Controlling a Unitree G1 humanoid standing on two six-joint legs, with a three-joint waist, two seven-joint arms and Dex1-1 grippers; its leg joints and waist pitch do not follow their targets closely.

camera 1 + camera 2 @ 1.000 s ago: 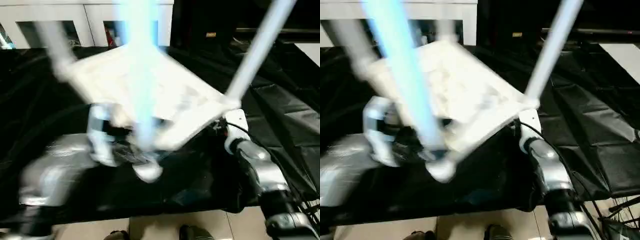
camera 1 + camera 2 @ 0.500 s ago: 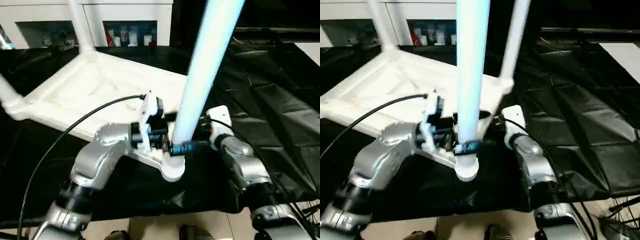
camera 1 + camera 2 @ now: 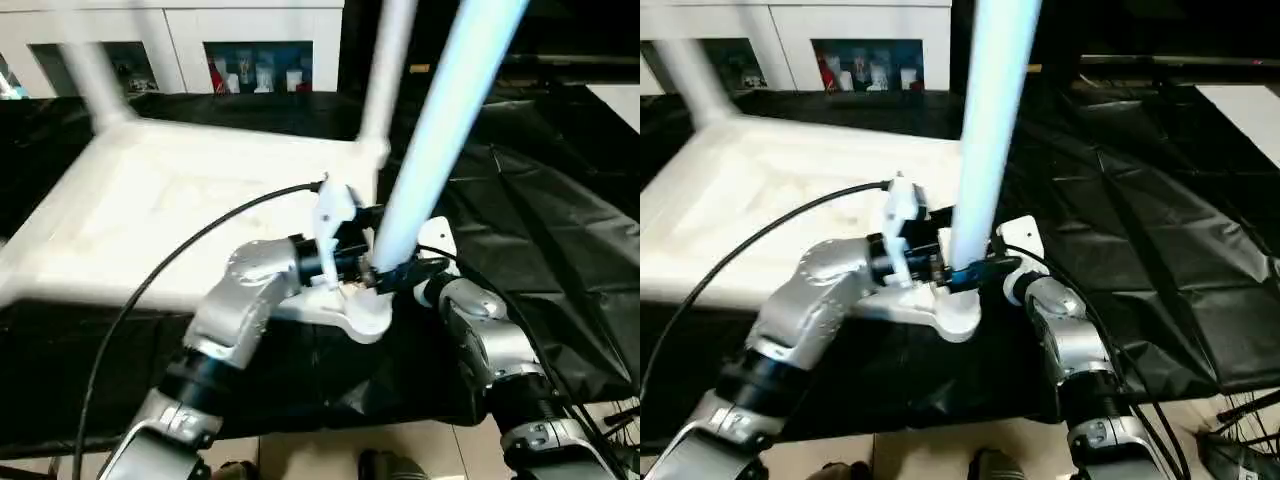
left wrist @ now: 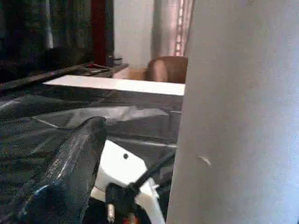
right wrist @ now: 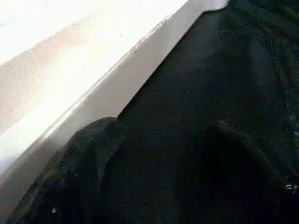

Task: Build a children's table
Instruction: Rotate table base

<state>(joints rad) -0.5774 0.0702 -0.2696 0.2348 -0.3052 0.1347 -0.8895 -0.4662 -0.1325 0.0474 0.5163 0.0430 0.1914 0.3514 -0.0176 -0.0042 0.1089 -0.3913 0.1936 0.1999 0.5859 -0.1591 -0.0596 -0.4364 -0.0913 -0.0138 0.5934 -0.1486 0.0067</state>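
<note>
Black sheeting (image 3: 560, 240) right of tabletop (image 3: 150, 220), left tool (image 3: 372, 272) pinching leg (image 3: 440, 140), right tool (image 5: 154, 177) spread.

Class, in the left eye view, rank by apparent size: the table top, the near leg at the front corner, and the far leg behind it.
1. Table top.
2. Near leg, enlarged by closeness to the camera.
3. Far leg, which looks thinner partly through distance.

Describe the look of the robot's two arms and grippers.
Both forearms are rounded silver metal shells with black ringed joints lower down. A thin black cable loops along the left arm to a white wrist block. The right arm also carries a white wrist block. Each gripper's fingers are glossy black.
</note>
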